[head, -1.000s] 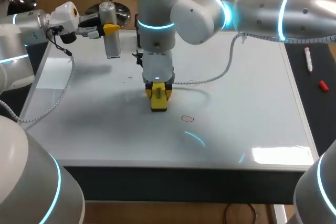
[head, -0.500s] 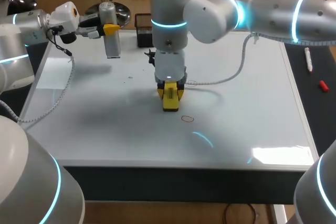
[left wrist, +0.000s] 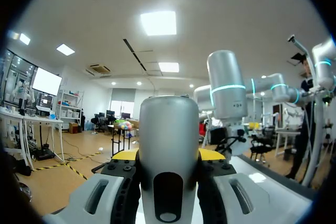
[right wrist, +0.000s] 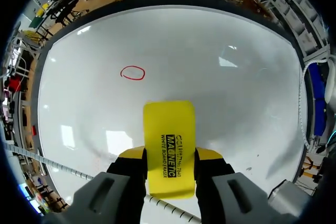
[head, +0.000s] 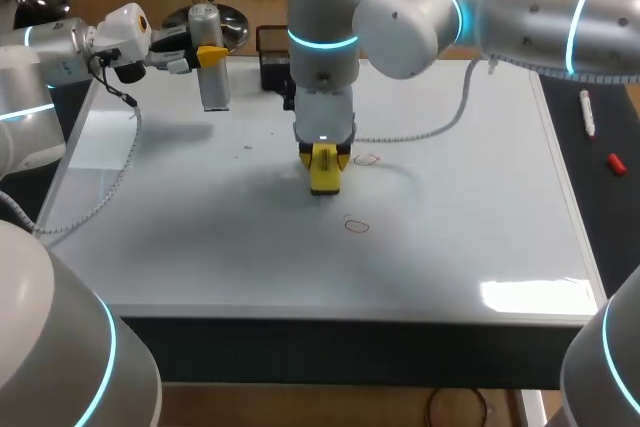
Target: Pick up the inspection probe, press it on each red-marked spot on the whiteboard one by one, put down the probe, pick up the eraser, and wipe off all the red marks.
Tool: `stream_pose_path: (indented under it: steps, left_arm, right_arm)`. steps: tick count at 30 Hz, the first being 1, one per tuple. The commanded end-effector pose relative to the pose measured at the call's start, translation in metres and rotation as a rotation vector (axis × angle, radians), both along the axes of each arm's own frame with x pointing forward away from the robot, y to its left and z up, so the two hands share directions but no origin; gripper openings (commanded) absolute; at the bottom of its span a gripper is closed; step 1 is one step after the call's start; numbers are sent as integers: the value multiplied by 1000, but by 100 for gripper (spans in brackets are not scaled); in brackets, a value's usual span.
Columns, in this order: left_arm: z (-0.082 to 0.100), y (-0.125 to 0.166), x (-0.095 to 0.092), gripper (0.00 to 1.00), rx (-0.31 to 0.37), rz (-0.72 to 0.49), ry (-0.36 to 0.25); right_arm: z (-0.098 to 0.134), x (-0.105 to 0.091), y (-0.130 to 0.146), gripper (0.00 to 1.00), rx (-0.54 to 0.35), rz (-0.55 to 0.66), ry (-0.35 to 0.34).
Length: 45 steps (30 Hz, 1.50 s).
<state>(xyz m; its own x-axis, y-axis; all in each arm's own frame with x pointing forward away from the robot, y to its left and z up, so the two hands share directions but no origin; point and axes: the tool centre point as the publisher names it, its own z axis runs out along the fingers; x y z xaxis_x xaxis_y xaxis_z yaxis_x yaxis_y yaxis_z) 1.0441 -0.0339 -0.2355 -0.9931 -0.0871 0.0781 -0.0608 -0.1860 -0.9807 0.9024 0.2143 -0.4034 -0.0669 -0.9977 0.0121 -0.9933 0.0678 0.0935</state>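
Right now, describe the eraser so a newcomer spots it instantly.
On the big whiteboard, find the right arm's claw near the middle. The eraser is the flat yellow slab clamped in it; unlike the yellow fingertips flanking it, it carries black print.

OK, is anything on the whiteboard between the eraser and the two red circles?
Nothing visible. Only bare whiteboard lies between the eraser, held in the right gripper, and the red circle beside it or the red circle nearer the front edge.
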Motion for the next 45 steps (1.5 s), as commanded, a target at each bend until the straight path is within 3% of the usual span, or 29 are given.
stream_pose_path:
  steps: [1, 10, 17, 45]
  left_arm:
    - [1, -1, -1, 0, 1, 4, -1]
    - [1, -1, -1, 0, 1, 4, -1]
    - [1, -1, -1, 0, 1, 4, -1]
    - [1, -1, -1, 0, 1, 4, -1]
  right_arm:
    - [28, 1, -2, 0, -12, 19, -44]
    - [25, 9, 5, 0, -5, 36, -48]
    - [30, 28, -16, 0, -14, -9, -67]
    - [30, 175, -205, 0, -60, -367, -76]
